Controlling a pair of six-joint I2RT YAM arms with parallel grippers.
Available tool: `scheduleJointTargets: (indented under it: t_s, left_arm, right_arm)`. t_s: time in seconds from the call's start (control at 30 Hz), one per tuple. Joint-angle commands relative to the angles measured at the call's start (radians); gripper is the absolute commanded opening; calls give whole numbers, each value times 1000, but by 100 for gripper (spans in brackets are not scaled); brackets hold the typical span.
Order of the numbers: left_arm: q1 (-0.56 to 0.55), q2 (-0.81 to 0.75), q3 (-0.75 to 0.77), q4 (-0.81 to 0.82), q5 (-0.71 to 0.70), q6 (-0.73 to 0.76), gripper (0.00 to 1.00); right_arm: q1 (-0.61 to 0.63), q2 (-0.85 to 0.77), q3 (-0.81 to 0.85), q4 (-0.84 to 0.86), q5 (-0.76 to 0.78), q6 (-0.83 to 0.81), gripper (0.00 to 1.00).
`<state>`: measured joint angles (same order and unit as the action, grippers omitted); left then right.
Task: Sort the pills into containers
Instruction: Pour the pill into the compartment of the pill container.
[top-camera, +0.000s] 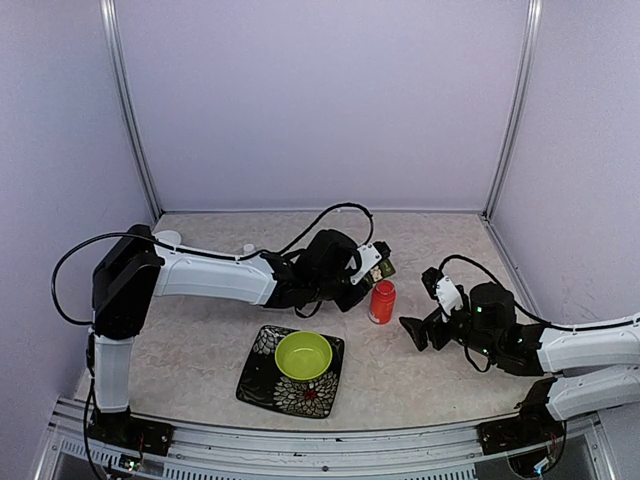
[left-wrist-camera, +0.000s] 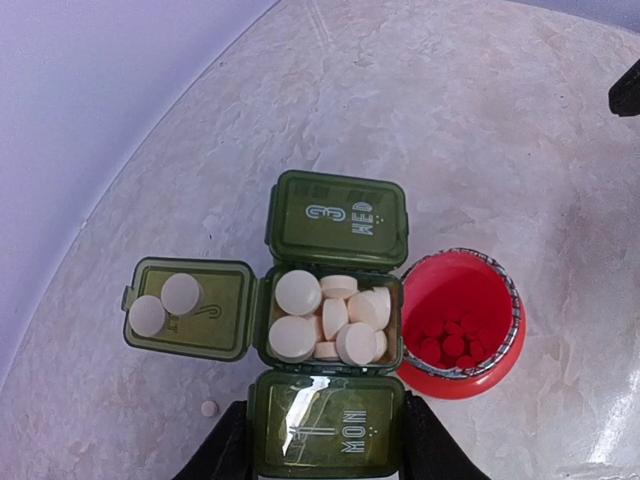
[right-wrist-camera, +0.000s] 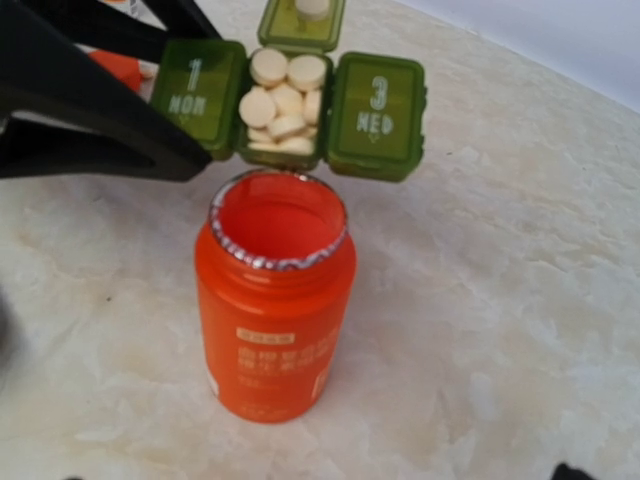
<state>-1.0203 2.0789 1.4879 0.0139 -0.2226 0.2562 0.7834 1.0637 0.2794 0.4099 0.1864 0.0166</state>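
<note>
Pillbox cropped at left-wrist view's bottom; orange bottle label blurred, seemingly text.

Beige marbled bench. Centre: uncapped orange pill bottle, standing upright. Lower centre: square dark floral plate. Left-wrist view, lower left: one loose white pill on the bench, near the green pillbox.
</note>
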Motion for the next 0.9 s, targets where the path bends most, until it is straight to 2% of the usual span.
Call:
scheduleJointTargets:
  t_s: [0.0,0.87]
  left_arm:
    - [-16,-36,-12,50,-33,28,34]
    - [-67,-68,-41,119,-116,99,34]
  right_arm:
    - [-4,8,23,8,-5,3,100]
    - [-4,9,24,2,-7,3,100]
